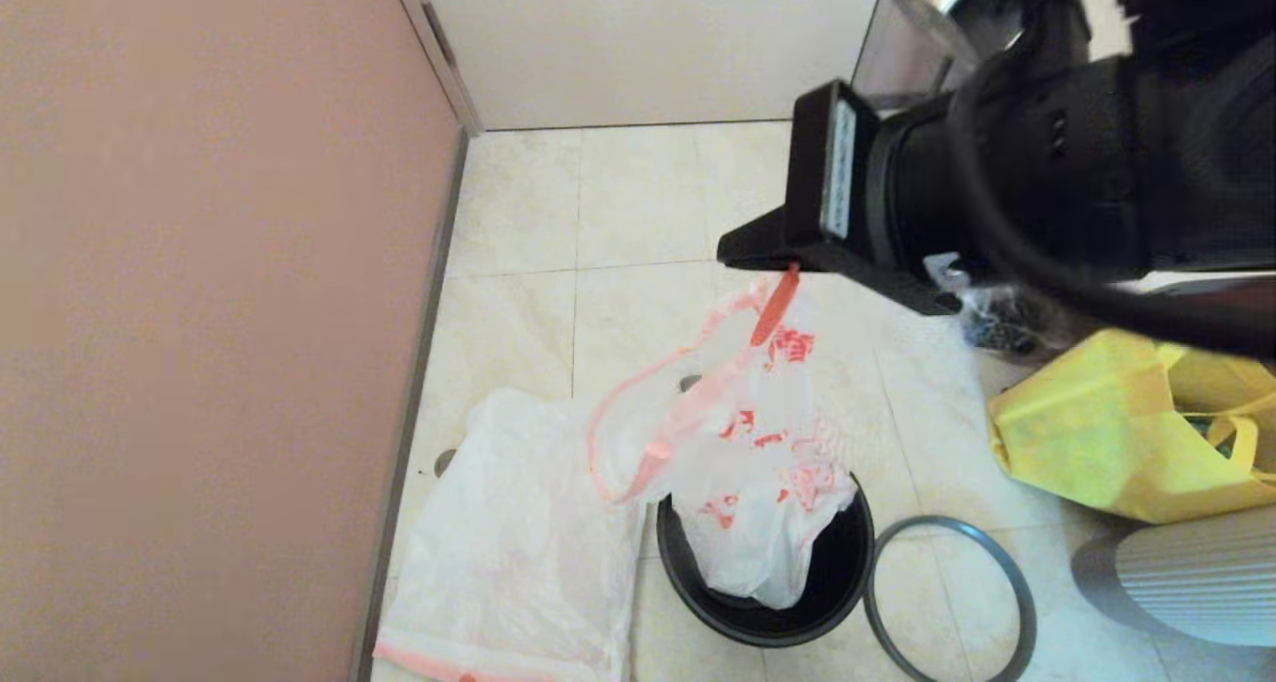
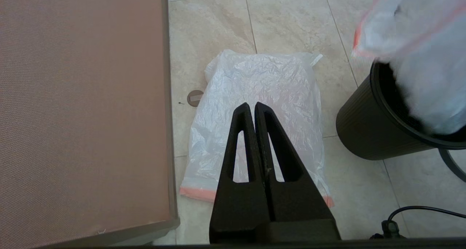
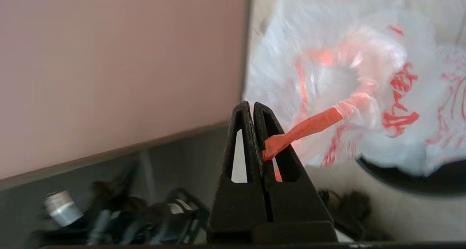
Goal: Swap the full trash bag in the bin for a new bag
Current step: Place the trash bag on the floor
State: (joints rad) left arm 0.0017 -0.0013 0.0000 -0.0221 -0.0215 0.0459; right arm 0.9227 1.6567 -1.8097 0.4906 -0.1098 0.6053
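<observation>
The full trash bag [image 1: 768, 483], white with orange-red print, hangs from my right gripper [image 1: 733, 251], which is shut on its orange-red handle [image 3: 309, 127]. The bag's bottom still sits inside the black bin [image 1: 698, 582]. The bin's grey ring [image 1: 947, 522] lies on the floor to the right of the bin. The new bag [image 1: 508, 532], white with a pink band at its mouth, lies flat on the tiles left of the bin. My left gripper [image 2: 252, 105] hovers shut and empty above the new bag [image 2: 255, 81], beside the bin [image 2: 364, 121].
A pink wall [image 1: 199, 313] runs close along the left. A yellow tote [image 1: 1097, 433], a clear bag with dark contents [image 1: 997, 323] and a grey ribbed object [image 1: 1196, 582] crowd the right. A round floor drain [image 2: 195, 98] shows by the new bag. A black cable [image 2: 418, 209] lies on the tiles.
</observation>
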